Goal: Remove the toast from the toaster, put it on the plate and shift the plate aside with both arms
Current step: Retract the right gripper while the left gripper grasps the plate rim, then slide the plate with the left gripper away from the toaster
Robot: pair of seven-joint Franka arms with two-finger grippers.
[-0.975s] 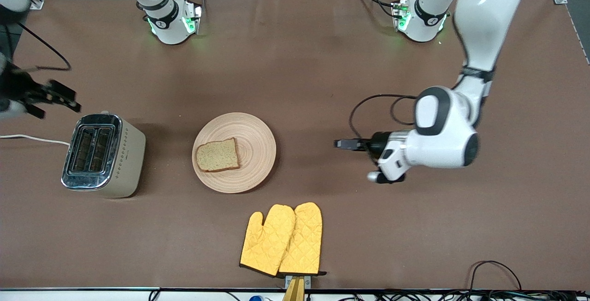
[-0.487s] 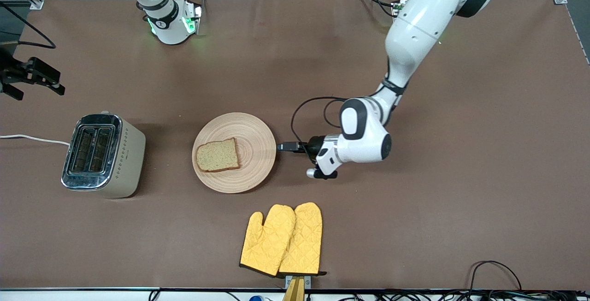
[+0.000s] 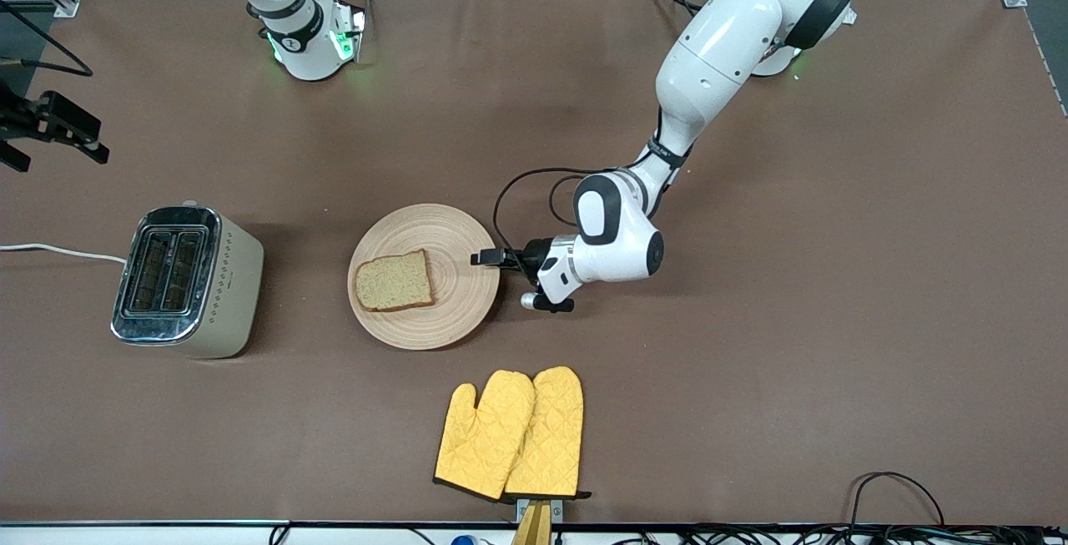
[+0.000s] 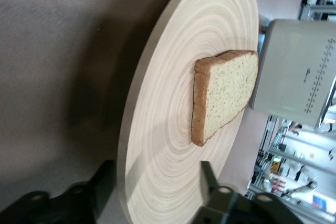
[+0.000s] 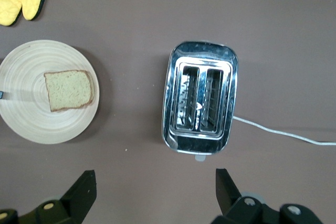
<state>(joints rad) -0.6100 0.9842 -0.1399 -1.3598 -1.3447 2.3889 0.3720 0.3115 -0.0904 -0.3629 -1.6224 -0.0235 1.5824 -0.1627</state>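
The toast (image 3: 394, 280) lies flat on the round wooden plate (image 3: 459, 244), on the half toward the right arm's end. My left gripper (image 3: 485, 259) is low at the plate's rim toward the left arm's end. It is open, with one finger above the rim and one below it. In the left wrist view the plate (image 4: 173, 103) fills the frame between the fingers (image 4: 207, 174), with the toast (image 4: 223, 95) farther in. My right gripper (image 3: 52, 124) is open and empty, up in the air by the table's edge at the right arm's end. It looks down on the toaster.
A beige and chrome two-slot toaster (image 3: 185, 278) stands beside the plate toward the right arm's end, its white cord (image 3: 58, 251) running off the table. Two yellow quilted oven mitts (image 3: 511, 432) lie nearer to the front camera than the plate.
My left arm has swung in toward the plate, and its gripper now straddles the rim. My right gripper has risen a little.
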